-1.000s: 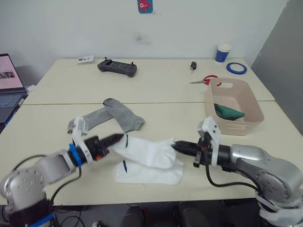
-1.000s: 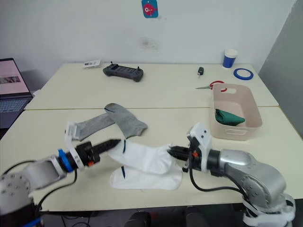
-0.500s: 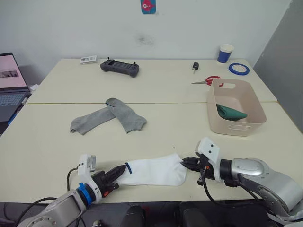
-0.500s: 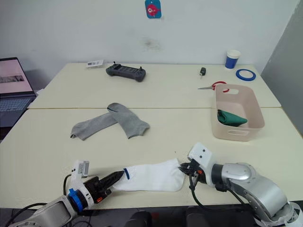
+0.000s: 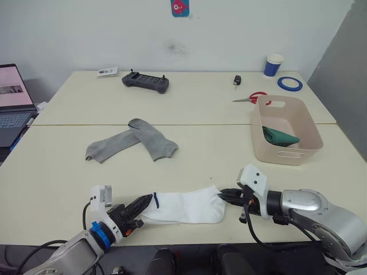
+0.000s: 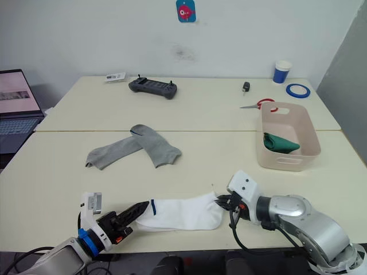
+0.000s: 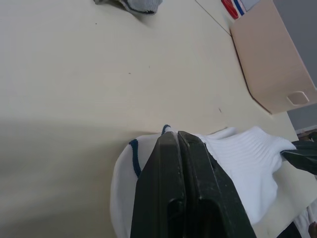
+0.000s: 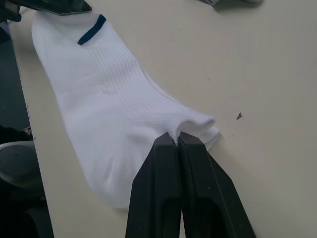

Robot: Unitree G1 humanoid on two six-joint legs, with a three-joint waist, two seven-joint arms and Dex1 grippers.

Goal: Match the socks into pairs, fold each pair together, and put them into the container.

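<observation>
**White pair stretched flat at the near edge; one pair binned, one pair untouched**

A pale table (image 5: 189,109) before a white wall is shown. The white socks (image 5: 183,206), stacked as a pair with a navy stripe at the toe, are laid flat along the near edge. The toe end is pinched by the closed left end effector (image 5: 140,204); the cuff end is pinched by the closed right end effector (image 5: 225,195). A dark green bundle (image 5: 280,136) is seen inside the container (image 5: 307,129), so one pair is judged finished. The grey socks (image 5: 133,139) are left crossed and unfolded mid-table. Folding and binning of the white pair, then the whole grey pair, are judged outstanding.
</observation>
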